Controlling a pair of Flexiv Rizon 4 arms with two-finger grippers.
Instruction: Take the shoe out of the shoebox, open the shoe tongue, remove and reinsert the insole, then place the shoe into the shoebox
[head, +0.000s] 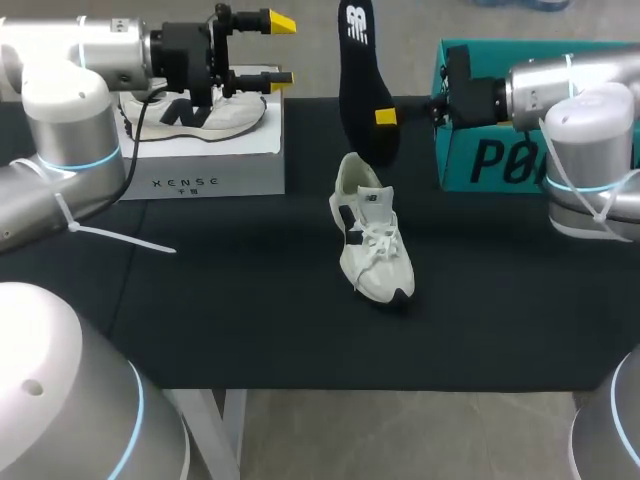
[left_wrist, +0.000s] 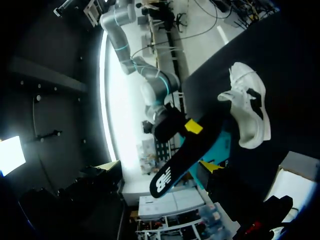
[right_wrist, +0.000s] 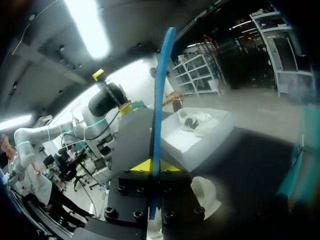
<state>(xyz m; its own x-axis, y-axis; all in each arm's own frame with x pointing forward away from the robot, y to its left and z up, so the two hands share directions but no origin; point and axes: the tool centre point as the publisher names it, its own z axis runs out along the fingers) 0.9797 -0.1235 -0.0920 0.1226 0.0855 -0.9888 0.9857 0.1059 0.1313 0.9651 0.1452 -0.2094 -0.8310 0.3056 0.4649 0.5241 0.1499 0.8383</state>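
While the right end effector pinches the insole, the shoe lies nearby.

The right arm covers much of the teal shoebox. The right hand hides part of the shoe.

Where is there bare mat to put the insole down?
Bare mat: the wide strip between the shoe and the front edge; left of the shoe, before the white box; right of it, before the teal box. Crowded: the gap between the boxes, where the right gripper holds the insole upright.
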